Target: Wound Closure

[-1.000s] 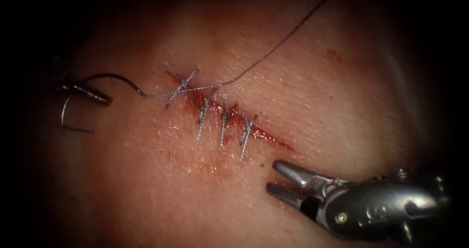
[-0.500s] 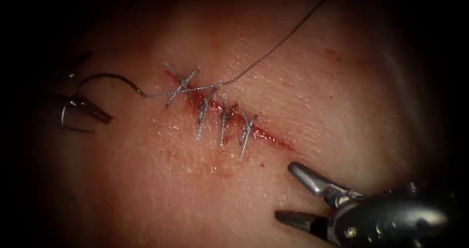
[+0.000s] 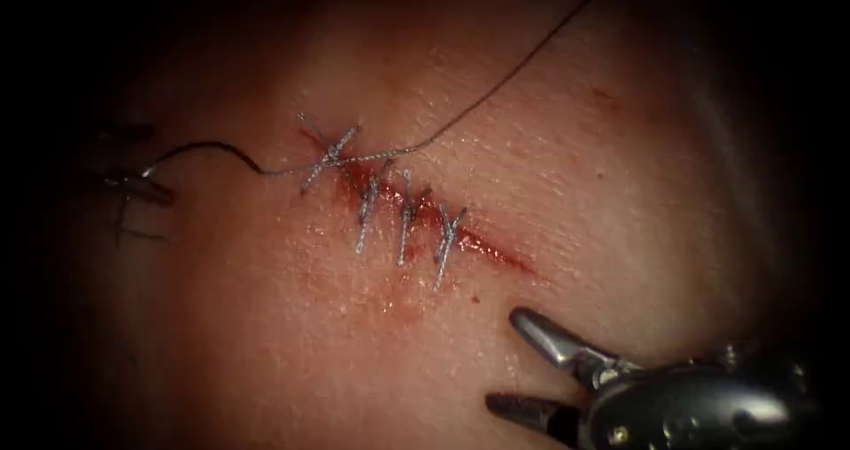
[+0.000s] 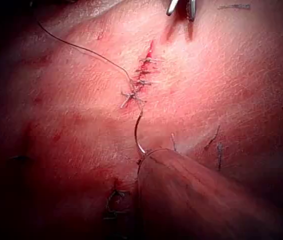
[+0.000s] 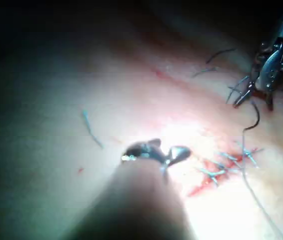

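On the tissue [image 3: 620, 193], the cut [image 3: 416, 206] runs diagonally across the centre, four stitches [image 3: 403, 224] crossing it. Left of the cut, at the frame's edge, the left tool [image 3: 133, 189] has its jaws parted around the needle [image 3: 119, 215], which lies out of the tissue. The thread leads right to the uppermost stitch, then climbs away to the upper right. Below and right of the cut, the right tool [image 3: 522, 366] hovers with jaws parted, holding nothing
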{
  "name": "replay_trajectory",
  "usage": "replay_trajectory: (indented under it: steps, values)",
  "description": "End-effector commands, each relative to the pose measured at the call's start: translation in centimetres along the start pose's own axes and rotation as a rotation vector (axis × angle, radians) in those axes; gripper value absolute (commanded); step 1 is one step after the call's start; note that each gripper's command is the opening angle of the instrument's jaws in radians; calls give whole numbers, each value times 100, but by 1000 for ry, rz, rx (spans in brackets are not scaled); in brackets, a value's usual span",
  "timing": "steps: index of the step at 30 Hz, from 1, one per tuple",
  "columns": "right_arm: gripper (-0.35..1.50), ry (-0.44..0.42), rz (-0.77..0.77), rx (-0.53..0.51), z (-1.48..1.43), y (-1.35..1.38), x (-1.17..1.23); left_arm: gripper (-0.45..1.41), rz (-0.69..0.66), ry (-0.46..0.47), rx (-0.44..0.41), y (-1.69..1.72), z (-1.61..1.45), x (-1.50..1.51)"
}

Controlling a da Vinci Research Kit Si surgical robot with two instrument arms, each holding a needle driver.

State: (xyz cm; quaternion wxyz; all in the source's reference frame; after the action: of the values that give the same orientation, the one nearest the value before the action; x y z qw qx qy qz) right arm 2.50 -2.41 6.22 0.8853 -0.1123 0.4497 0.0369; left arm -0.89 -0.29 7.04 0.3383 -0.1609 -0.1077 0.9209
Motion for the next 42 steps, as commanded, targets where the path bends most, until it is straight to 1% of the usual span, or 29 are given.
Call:
replay_trajectory:
  steps: [1,4,7,9,13,17,19,26,29,30,31,32,37,38,39,42]
  values:
    - [81,1,2,3,5,-10,1,-45,2,-2,-1,6,7,0]
    - [81,1,2,2,5,-10,1,-45,10,-4,-6,11,-1,8]
    - [81,-1,1,5,5,-10,0,-45,12,22,-9,16,-11,17]
    - [76,1,2,3,4,-10,0,-45,2,43,-15,18,-15,23]
    - [74,17,10,-16,1,-7,1,-45,-12,117,-37,18,-22,35]
    - [76,14,15,-25,0,-6,2,-45,-30,221,-52,17,-29,51]
    - [76,14,16,-29,0,-6,1,-45,-21,256,-54,18,-33,56]
    - [74,18,21,-44,-1,-4,1,-45,-44,387,-91,35,-50,85]
    - [78,42,31,-71,-5,0,2,-45,-47,425,-109,49,-56,96]
    - [78,42,31,-71,-5,0,2,-45,-47,425,-109,49,-56,96]
    - [81,50,53,-81,-5,1,3,-45,-48,435,-114,51,-57,98]
    - [89,61,69,-94,-6,2,4,-45,-47,463,-123,54,-61,102]
    - [91,78,95,-110,-9,5,7,-45,-43,498,-142,55,-68,106]
    - [91,98,117,-137,-11,10,9,-45,-39,523,-161,63,-66,110]
    - [91,98,117,-137,-11,10,9,-45,-39,523,-161,63,-66,110]
    - [91,118,158,-180,-14,16,14,-45,-59,557,-204,81,-58,120]
